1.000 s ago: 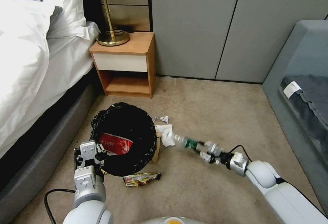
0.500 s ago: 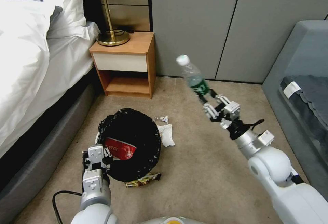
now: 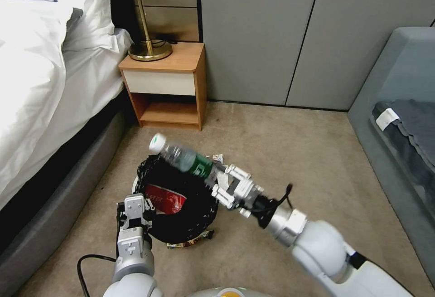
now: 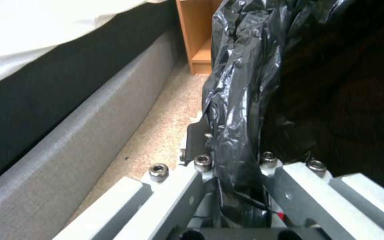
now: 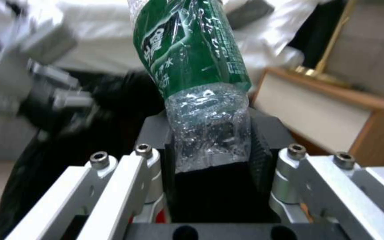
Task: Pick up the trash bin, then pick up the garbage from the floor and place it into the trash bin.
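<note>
Bottle over the bin: we're at the drop-in step!

Nearest us, our left gripper (image 3: 134,210) is clamped on the liner at the trash bin (image 3: 181,224)'s seven-o'clock rim, holding it. Our right gripper (image 3: 225,183) is closed on the base of the plastic bottle (image 3: 183,158), cap pointing to ten o'clock across the bin's far rim. Next, we judge, tip it mouthward and let go. A red wrapper (image 3: 165,198) lies inside; a snack wrapper (image 3: 188,242) waits on the floor (image 3: 290,152) at the bin's six o'clock.
</note>
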`<state>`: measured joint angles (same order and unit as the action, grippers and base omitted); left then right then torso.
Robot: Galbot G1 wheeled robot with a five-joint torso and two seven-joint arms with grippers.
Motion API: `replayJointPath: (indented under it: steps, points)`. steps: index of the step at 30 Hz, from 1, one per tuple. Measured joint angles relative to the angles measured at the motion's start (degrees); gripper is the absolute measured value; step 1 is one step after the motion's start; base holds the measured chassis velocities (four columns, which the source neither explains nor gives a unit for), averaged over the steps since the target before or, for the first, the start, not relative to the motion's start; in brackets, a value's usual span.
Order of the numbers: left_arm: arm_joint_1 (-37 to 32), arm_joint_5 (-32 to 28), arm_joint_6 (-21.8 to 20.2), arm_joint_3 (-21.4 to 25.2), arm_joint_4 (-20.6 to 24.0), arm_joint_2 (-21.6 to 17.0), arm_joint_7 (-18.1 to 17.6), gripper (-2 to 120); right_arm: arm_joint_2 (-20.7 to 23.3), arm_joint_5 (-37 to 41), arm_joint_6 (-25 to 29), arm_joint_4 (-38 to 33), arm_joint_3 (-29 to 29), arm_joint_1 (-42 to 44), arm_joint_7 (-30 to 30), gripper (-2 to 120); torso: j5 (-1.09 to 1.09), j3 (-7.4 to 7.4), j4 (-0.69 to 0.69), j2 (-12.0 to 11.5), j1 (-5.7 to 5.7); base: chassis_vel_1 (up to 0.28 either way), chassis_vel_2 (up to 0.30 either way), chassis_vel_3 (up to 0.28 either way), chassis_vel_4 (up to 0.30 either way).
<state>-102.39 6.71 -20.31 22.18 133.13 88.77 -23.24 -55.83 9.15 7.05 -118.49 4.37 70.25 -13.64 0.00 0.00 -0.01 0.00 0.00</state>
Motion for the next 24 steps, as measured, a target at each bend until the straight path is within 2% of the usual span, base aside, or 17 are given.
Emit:
replayJointPath:
  steps: [19, 22, 24]
  points:
    - [0.1, -0.69, -0.57, 0.16, 1.63, -0.13, 0.11, 1, -2.49, -0.38, -1.14, 8.73, 5.35, -4.14, 0.76, 30, 0.0, 0.0, 0.01, 0.0, 0.0, 0.0, 0.0, 0.0, 0.0]
    - [0.15, -0.87, -0.6, 0.33, 1.65, -0.16, 0.11, 1, -2.39, -0.55, -1.2, 8.76, 5.06, -4.07, 0.56, 35, 0.0, 0.0, 0.01, 0.0, 0.0, 0.0, 0.0, 0.0, 0.0]
    - [0.44, -1.05, -0.64, 0.41, 1.65, -0.14, 0.12, 1, -2.33, -0.77, -1.31, 8.63, 4.71, -3.7, 0.43, 45, 0.0, 0.0, 0.01, 0.0, 0.0, 0.0, 0.0, 0.0, 0.0]
